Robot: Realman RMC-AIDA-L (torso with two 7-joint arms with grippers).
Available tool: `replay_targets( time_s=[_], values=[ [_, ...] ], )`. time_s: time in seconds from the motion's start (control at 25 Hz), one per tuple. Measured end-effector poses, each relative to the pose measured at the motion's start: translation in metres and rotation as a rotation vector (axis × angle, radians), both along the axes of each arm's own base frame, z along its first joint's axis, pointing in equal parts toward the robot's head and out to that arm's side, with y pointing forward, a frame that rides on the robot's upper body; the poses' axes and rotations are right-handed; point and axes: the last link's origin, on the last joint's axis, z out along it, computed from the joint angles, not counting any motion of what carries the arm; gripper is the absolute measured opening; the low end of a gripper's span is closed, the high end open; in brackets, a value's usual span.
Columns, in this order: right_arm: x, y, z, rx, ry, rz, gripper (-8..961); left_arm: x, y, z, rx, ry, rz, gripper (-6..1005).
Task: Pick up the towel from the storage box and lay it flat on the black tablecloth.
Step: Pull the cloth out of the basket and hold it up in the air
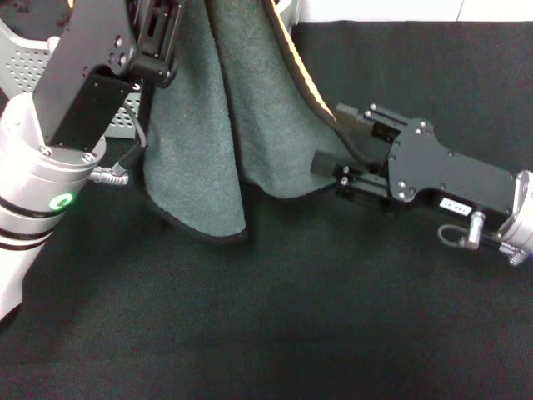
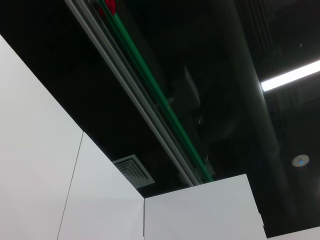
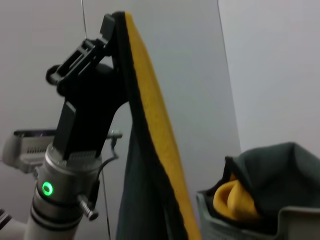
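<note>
The grey-green towel [image 1: 208, 125] hangs in folds from above, its lower edge above the black tablecloth [image 1: 275, 317]. My left gripper [image 3: 107, 30] is raised high and shut on the towel's top edge; the towel's yellow-orange reverse [image 3: 155, 135] faces the right wrist view. In the head view the left arm [image 1: 92, 92] runs out of the top of the picture. My right gripper [image 1: 333, 137] is well above the tablecloth at the towel's lower right edge, its fingers apart with the edge between them. The storage box [image 1: 21, 62] stands at the far left behind the left arm.
The right wrist view shows the storage box's rim [image 3: 300, 220] with another bunched grey-green and yellow cloth [image 3: 260, 185] inside. The left wrist view shows only the ceiling and white panels.
</note>
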Motion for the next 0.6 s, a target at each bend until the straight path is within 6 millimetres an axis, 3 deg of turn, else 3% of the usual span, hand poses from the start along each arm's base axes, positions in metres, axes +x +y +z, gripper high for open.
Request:
replay_targets(
  time_s=[0.4, 0.52, 0.6],
  values=[
    [0.013, -0.007, -0.004, -0.018, -0.023, -0.033, 678, 0.000, 0.000, 0.000, 0.001, -0.001, 0.002, 14],
    [0.016, -0.009, -0.004, -0.021, -0.024, -0.042, 456, -0.001, 0.000, 0.000, 0.003, 0.000, 0.004, 14],
    [0.018, -0.010, -0.004, -0.021, -0.025, -0.048, 410, -0.001, 0.000, 0.001, 0.006, -0.003, 0.006, 14]
  ],
)
